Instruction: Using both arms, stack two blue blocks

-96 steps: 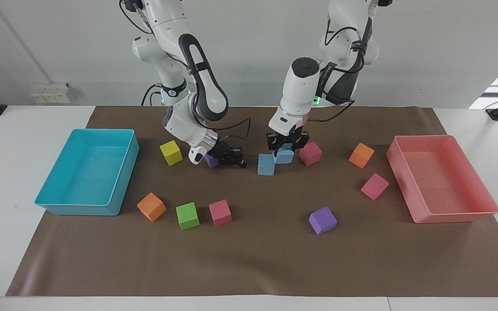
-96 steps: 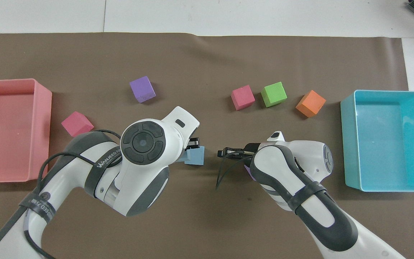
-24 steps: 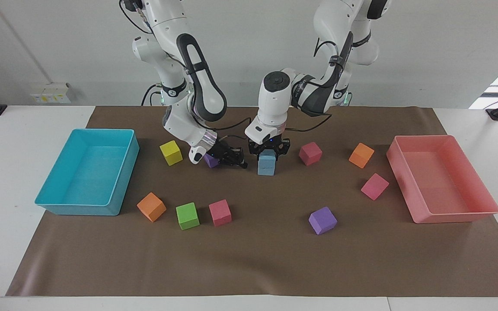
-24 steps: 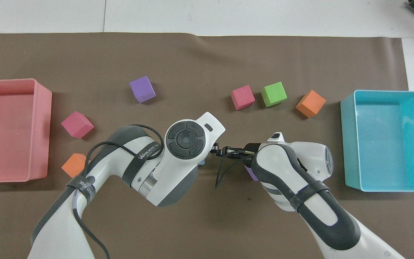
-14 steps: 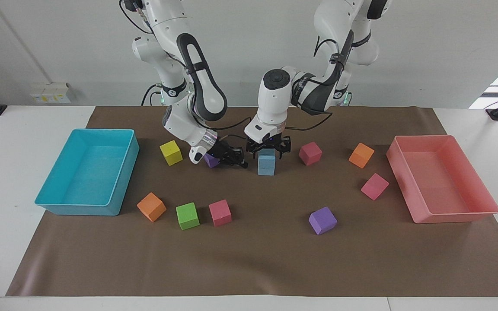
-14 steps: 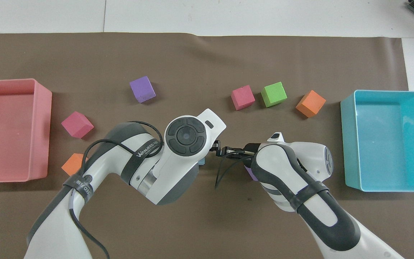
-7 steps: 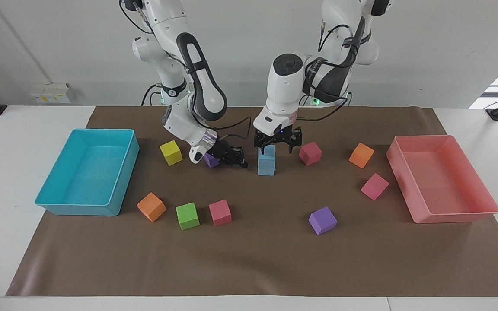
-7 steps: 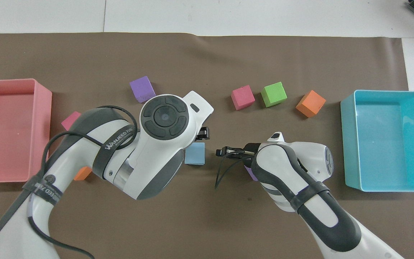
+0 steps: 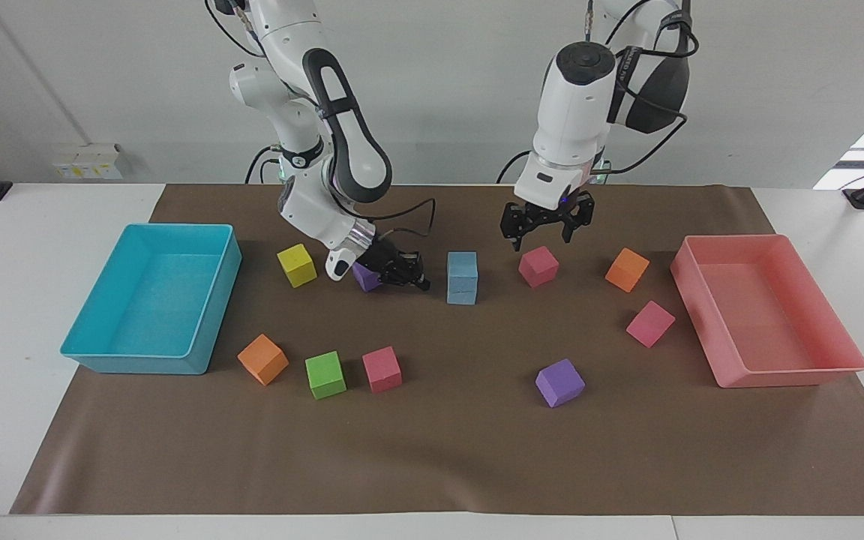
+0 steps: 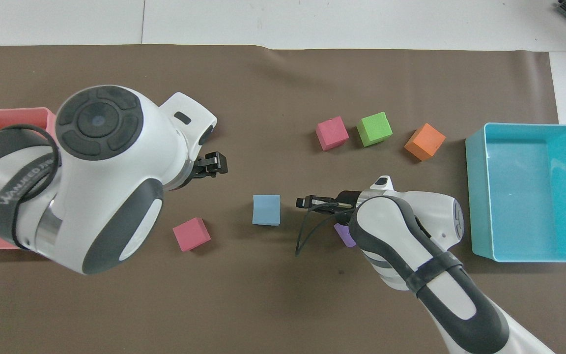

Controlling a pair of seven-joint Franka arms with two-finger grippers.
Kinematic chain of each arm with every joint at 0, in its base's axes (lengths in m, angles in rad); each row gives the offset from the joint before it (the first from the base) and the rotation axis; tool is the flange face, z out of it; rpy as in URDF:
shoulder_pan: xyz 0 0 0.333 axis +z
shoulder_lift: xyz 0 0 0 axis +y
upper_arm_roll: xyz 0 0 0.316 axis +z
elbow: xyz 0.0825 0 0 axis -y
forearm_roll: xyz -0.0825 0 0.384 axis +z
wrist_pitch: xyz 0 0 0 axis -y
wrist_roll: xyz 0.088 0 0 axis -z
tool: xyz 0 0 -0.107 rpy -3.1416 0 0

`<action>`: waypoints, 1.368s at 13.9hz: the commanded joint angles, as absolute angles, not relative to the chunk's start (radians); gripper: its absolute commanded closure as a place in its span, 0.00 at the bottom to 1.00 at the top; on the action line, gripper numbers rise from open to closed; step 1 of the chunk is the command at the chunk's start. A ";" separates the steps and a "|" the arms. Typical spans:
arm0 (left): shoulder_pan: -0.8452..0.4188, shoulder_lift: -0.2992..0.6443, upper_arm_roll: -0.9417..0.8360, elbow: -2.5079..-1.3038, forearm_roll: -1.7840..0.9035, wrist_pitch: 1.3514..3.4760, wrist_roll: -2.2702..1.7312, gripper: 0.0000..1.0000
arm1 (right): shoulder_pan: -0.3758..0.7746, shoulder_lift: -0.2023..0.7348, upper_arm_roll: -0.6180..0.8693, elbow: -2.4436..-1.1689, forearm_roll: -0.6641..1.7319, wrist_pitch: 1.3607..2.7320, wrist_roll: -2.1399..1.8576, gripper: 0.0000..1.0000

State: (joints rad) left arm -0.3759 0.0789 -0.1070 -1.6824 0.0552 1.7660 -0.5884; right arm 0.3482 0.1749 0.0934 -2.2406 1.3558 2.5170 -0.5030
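Observation:
The two blue blocks stand stacked mid-table, the upper blue block (image 9: 462, 265) square on the lower blue block (image 9: 462, 291); in the overhead view only the upper block's top (image 10: 266, 210) shows. Nothing touches the stack. My left gripper (image 9: 544, 238) hangs open and empty in the air over a pink cube (image 9: 538, 266), off toward the left arm's end from the stack. My right gripper (image 9: 411, 279) stays low and shut beside the stack, holding nothing, with a purple cube (image 9: 364, 276) by its wrist. From overhead the right gripper (image 10: 307, 202) points at the stack.
A turquoise tray (image 9: 139, 364) sits at the right arm's end and a pink tray (image 9: 784, 375) at the left arm's end. Loose cubes lie around: yellow (image 9: 296, 265), two orange (image 9: 262, 358), green (image 9: 325, 374), three pink (image 9: 649, 323), two purple.
My left gripper let go of the upper blue block, rose and swung away toward the left arm's end. The block stays on the lower one. The right arm has hardly moved.

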 commanded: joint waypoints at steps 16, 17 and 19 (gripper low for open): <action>-0.074 -0.072 -0.103 -1.637 0.058 1.546 -0.129 0.00 | 0.284 0.064 0.095 -2.252 1.365 2.651 -0.540 1.00; -0.061 -0.078 -0.101 -1.638 0.058 1.543 -0.127 0.00 | 0.281 0.054 0.094 -2.244 1.355 2.651 -0.513 1.00; -0.037 -0.087 -0.101 -1.641 0.057 1.528 -0.132 0.00 | 0.247 0.023 0.097 -2.256 1.258 2.642 -0.489 1.00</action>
